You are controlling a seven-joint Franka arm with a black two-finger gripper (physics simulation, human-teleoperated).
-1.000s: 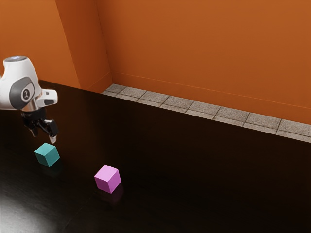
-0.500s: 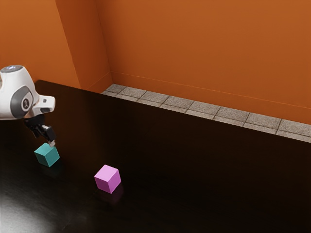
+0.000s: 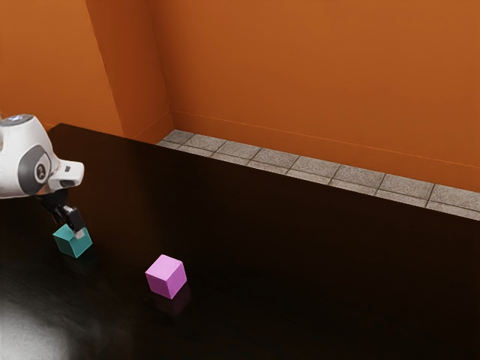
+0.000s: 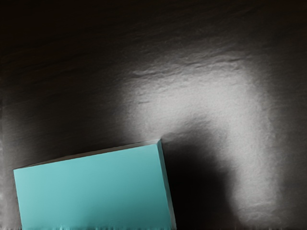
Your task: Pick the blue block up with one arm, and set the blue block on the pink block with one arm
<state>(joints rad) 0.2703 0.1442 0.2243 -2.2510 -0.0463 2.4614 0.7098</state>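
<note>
Arm: the white Franka arm [image 3: 22, 157] comes in at the exterior view's left, bent low over the desk.
Pincer: the black pincer [image 3: 70, 223] has dropped in the last second from a hover above the cube to the level of its top. From here I cannot tell whether it is spread or already pinching.
Blue block: the blue block [image 3: 73, 243], teal in tint, rests flat on the desk right under the hand, where it sat a second ago. In the wrist view its top face [image 4: 93, 189] lies close beneath the camera.
Pink block: the pink block [image 3: 166, 275] stands well apart, toward the exterior view's right and nearer the viewer, unmoved and with nothing on it.
Desk: the glossy black desk [image 3: 300, 255] carries both cubes.
Background: a grey tiled floor strip [image 3: 337, 176] runs below the orange wall [image 3: 315, 67].
What changed: only the arm moved, straight down.
Meaning: I judge the approach is ending and the grasp comes next. Lifting and stacking are not yet done.
</note>
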